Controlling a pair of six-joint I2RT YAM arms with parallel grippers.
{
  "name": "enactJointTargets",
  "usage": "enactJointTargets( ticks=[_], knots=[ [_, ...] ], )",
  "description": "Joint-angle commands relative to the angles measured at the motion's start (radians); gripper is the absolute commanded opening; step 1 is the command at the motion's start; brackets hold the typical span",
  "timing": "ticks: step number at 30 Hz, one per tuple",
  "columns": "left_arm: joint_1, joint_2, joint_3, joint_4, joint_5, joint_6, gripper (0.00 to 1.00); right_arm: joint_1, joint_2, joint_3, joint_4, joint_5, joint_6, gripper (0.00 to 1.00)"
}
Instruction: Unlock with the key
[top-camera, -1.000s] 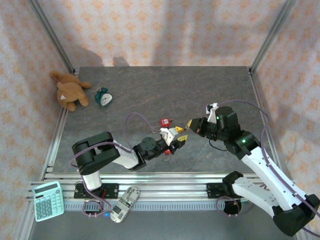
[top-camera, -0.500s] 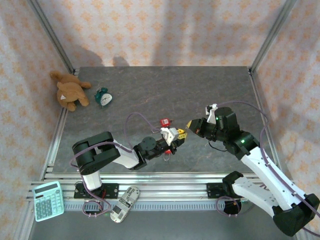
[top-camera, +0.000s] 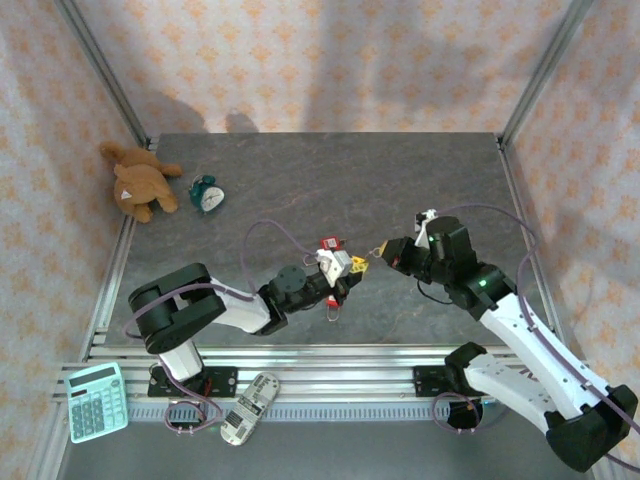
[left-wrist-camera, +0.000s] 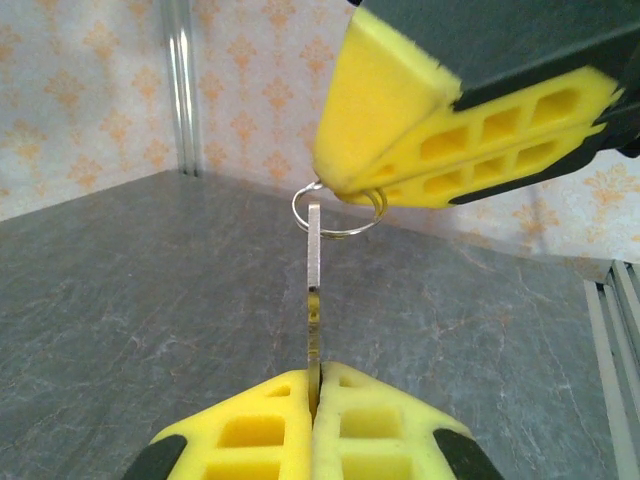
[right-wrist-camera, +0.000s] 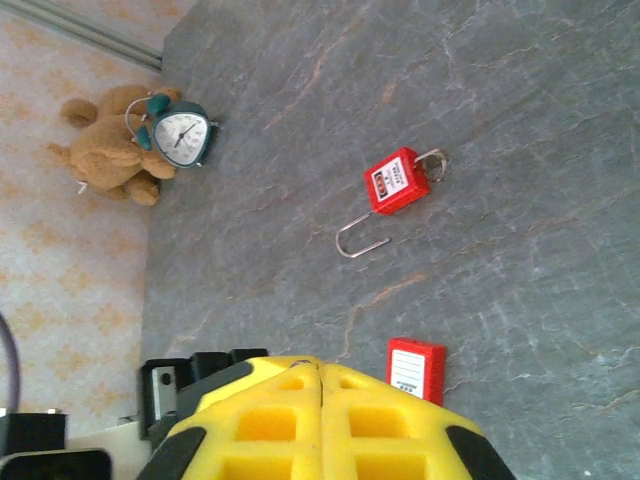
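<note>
A flat metal key stands on edge in the air between both grippers. My left gripper is shut on the blade end, its yellow pads pressed together around it. My right gripper is shut on the key's ring from above. From overhead, the left gripper and right gripper meet tip to tip over the mid table. On the table below lies a red padlock with a long steel shackle. A second red padlock lies under my left gripper.
A brown teddy bear and a teal alarm clock sit at the far left of the table. A calculator and a remote lie off the front edge by the left arm's base. Metal frame posts border the table.
My left gripper has closed on the key's blade, and the left arm has shifted slightly left. The right gripper has stayed shut on the ring and hardly moved.
</note>
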Motion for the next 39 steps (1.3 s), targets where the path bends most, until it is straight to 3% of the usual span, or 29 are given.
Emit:
enactJointTargets(
  ticks=[1, 13, 15, 19, 25, 32, 39],
  knots=[
    [0.027, -0.063, -0.01, -0.037, 0.065, -0.005, 0.0, 0.004, 0.02, -0.028, -0.014, 0.07, -0.042, 0.0],
    [0.057, -0.13, 0.011, -0.184, 0.147, 0.021, 0.0, 0.004, 0.031, -0.047, 0.015, 0.029, -0.064, 0.01],
    [0.069, -0.136, 0.02, -0.194, 0.157, 0.005, 0.0, 0.004, 0.013, -0.027, -0.016, 0.076, -0.111, 0.18],
    [0.15, -0.167, 0.067, -0.262, 0.281, -0.089, 0.0, 0.001, -0.064, -0.057, 0.08, 0.153, -0.208, 0.3],
    [0.293, -0.177, 0.159, -0.343, 0.544, -0.279, 0.0, -0.026, -0.137, -0.231, 0.543, -0.046, -0.267, 0.54],
    [0.319, -0.15, 0.128, -0.159, 0.611, -0.458, 0.0, -0.114, -0.019, -0.267, 0.799, -0.297, -0.214, 0.55],
    [0.32, -0.066, 0.125, 0.038, 0.652, -0.613, 0.0, -0.116, 0.063, -0.225, 0.829, -0.404, -0.212, 0.52]
  ],
)
